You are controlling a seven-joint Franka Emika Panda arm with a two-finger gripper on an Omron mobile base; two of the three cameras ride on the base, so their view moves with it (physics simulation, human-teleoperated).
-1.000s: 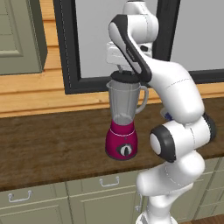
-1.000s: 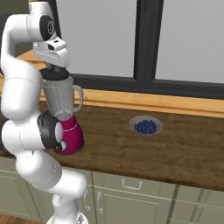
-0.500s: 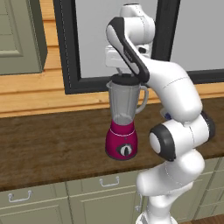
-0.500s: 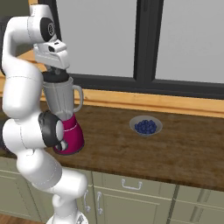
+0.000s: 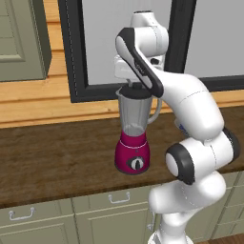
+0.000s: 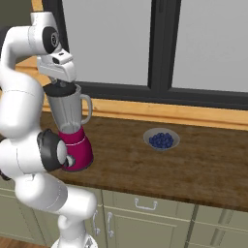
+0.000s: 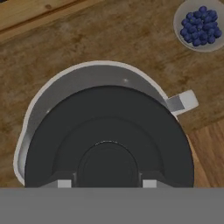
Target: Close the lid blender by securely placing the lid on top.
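The blender [image 5: 134, 138] stands on the dark, wood-grained worktop [image 5: 52, 157], toward its near edge: a glossy magenta base with a round dial on its front, and above it a clear grey jar that widens upward, with a looped handle on its right side. In the hand view the jar's pale rim [image 7: 65, 76] shows as a rounded ring around the lid [image 7: 109, 135], a matte black disc with stepped concentric rings and a raised round knob at its centre. The disc sits over the mouth of the jar, shifted toward one side of the rim so that a crescent of grey wall shows past it; whether it is seated on the rim or just above it cannot be told. The pincer [image 7: 107, 183] is closed on the lid's centre knob, one small pale tip on each side. In the base views the white hand sits directly over the jar's top, with the black lid [image 6: 62, 88] between them. To the right of the blender, well apart, a shallow grey bowl of blueberries [image 6: 162, 139] rests on the worktop.
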